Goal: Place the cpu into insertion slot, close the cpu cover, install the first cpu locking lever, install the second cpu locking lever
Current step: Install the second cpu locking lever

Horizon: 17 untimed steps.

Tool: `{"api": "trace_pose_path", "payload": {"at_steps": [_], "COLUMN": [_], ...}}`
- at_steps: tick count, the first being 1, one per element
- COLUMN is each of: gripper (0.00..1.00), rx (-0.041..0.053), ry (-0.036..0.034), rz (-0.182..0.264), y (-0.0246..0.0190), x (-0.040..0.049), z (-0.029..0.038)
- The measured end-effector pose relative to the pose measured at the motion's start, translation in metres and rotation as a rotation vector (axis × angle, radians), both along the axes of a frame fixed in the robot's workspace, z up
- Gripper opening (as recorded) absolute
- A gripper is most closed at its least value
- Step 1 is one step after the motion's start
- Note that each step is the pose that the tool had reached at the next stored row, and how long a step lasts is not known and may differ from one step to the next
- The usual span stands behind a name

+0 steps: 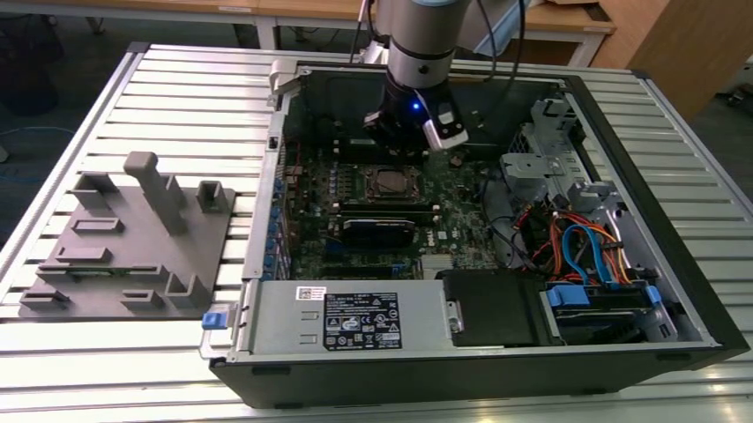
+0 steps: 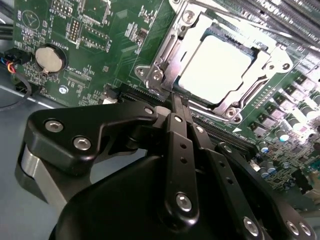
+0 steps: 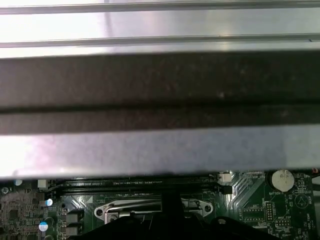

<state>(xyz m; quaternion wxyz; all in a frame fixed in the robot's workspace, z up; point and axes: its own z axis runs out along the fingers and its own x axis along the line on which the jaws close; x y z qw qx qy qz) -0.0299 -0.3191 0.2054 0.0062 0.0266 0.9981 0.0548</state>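
— When you checked the ext. view, where was the gripper [image 1: 404, 145]?

— Down inside the open pc case [image 1: 659, 176], low over the green board [image 1: 459, 220], just behind the insertion slot [image 1: 386, 182] w/ the arm [image 1: 421, 44] upright above it. Case lay on its side on the slatted metal surface [image 1: 176, 88].

— And the jaws?

— Narrow. In the second wrist view the black fingers [image 2: 176, 145] ran together to one thin tip, no gap btwn them, and the gripper [image 2: 177, 102] tip sat right at the near edge of the slot's silvery rim [image 2: 150, 75]. Couldn't tell if anything was pinched there.

— How did the cpu look?

— Small flat square, pale metal top, glaring almost white under the light. The cpu [image 2: 215, 67] was seated in the slot. The cpu cover [image 2: 176, 47], a thin shiny frame, lay around it w/ the chip's top showing thru the square window. Screw heads showed at the corners.

— Anything from the first wrist view?

— The dark fingers [image 3: 171, 202] low in shot, the cover's bright edge [image 3: 130, 206] beside them, long black slots [image 3: 135, 186] just past that.

— Other bits?

— Coin cell [image 2: 50, 58] on the board, well apart from the slot. Grey power-supply box [image 1: 353, 319] at the case's near edge. Grey fixture tray [image 1: 130, 238] on the surface, on the ext. view's left of the case.
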Motion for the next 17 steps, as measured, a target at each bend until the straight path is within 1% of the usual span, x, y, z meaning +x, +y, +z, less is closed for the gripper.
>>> {"api": "trace_pose_path", "payload": {"at_steps": [3,7,10,15,17], "gripper": [0.1,0.1,0.1,0.1,0.1], "rx": [-0.0005,-0.0008,-0.0007,-0.0008,-0.0024], "ry": [0.0,0.0001,0.0,-0.0001,0.0], "rz": [0.0,0.0,0.0,0.0,0.0], "y": [-0.0025,-0.0028,-0.0028,-0.0027,-0.0027], "x": [0.0,0.0,0.0,0.0,0.0001], "z": [0.0,0.0014,0.0053,0.0143,0.016]}}
